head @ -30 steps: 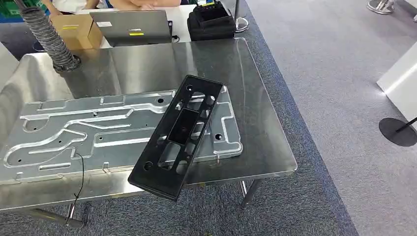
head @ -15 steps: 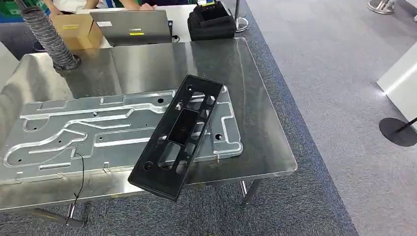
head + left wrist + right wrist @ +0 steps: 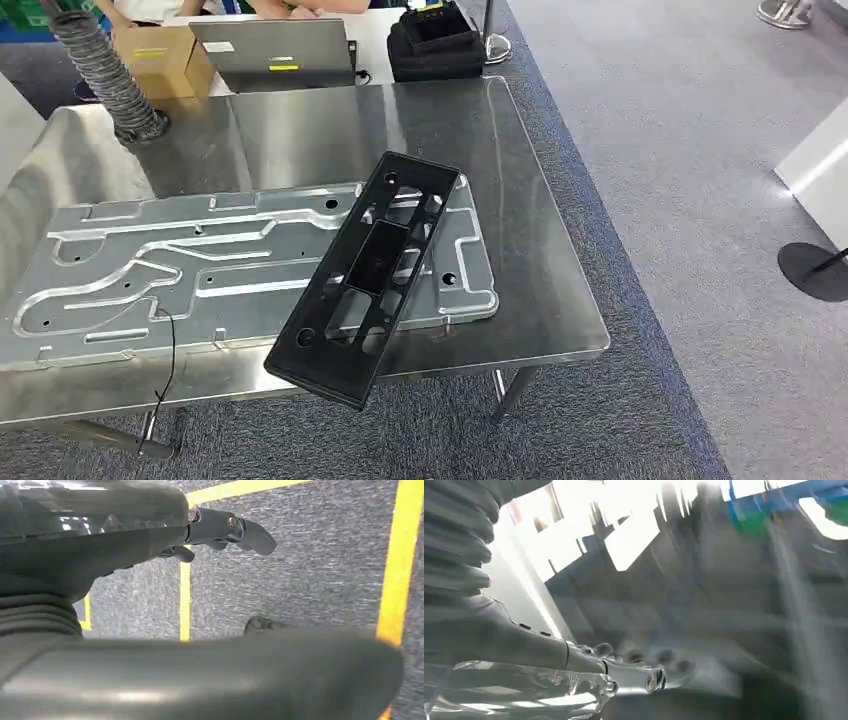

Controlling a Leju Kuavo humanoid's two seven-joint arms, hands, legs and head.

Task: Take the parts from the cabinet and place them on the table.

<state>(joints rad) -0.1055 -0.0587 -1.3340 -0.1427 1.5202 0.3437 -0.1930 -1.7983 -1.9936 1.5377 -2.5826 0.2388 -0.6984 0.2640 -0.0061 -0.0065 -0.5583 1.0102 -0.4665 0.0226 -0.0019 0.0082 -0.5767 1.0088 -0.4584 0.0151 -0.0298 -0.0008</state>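
The black part (image 3: 365, 275) lies slantwise across the grey plate (image 3: 200, 265), its near end overhanging the table (image 3: 540, 250) edge, so the empty, spread left hand (image 3: 220, 532) and right hand (image 3: 624, 677) would best nudge it farther inward.

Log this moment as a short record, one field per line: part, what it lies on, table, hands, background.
part: black plate with cut-outs, lying at an angle, its near end past the table's front edge
lies on: grooved metal plate, flat on the table
table: steel table, far right part bare
left hand: over grey carpet with yellow lines, holding nothing, fingers apart
right hand: picture blurred, grip unclear
background: laptop, cardboard box, ribbed hose, black case
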